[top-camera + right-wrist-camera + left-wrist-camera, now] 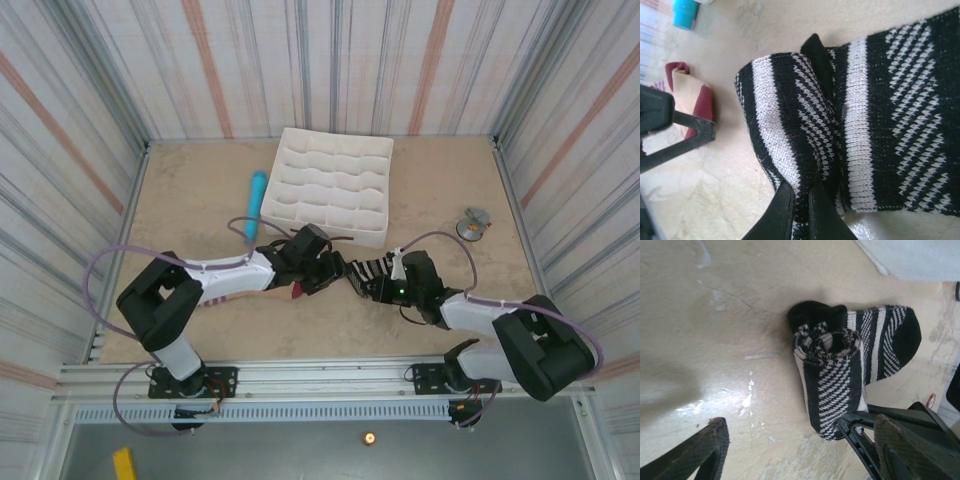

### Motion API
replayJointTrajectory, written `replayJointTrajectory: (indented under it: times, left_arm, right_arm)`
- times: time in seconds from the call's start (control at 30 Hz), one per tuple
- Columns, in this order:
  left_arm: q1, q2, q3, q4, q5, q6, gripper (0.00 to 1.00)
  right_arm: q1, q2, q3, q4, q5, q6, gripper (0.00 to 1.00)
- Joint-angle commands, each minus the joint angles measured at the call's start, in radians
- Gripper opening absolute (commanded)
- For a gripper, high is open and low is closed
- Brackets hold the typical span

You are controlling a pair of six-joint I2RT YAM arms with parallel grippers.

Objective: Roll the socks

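The black sock [368, 270] lies half rolled in the middle of the surface [200, 200]. The right pincer [800, 202] pinches the roll, I think so it cannot come undone. The left pincer [790, 455] is spread wide beside it. The beige sock [692, 97] lies nearby.

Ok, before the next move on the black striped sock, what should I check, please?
1. Right fingers hold the black sock: ok, they are shut on its rolled end.
2. Left fingers free: ok, they are open and grip nothing.
3. Roll finished: not ok, the toe part lies flat and unrolled.
4. Beige sock out of the way: ok, it lies apart from the black one.
5. Blue cylinder out of the way: ok, it lies apart from both socks.
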Motion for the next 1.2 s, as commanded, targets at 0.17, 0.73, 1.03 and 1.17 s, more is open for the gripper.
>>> replayJointTrajectory:
  times: [0.17, 0.73, 1.03, 1.17]
  left_arm:
    - [-0.021, 0.091, 0.079, 0.015, 0.023, 0.078, 0.68]
    - [-0.011, 0.185, 0.15, -0.073, -0.035, 0.072, 0.45]
    - [0.011, 0.241, 0.175, -0.113, -0.026, 0.053, 0.29]
    - [0.019, 0.247, 0.195, -0.15, -0.038, 0.061, 0.17]
  right_arm:
    - [-0.096, 0.143, 0.017, -0.121, -0.163, 0.115, 0.0]
    - [-0.128, 0.267, 0.033, -0.055, -0.215, 0.138, 0.0]
    - [-0.135, 0.221, 0.055, -0.11, -0.229, 0.108, 0.03]
    - [-0.133, 0.171, 0.077, -0.163, -0.234, 0.068, 0.2]
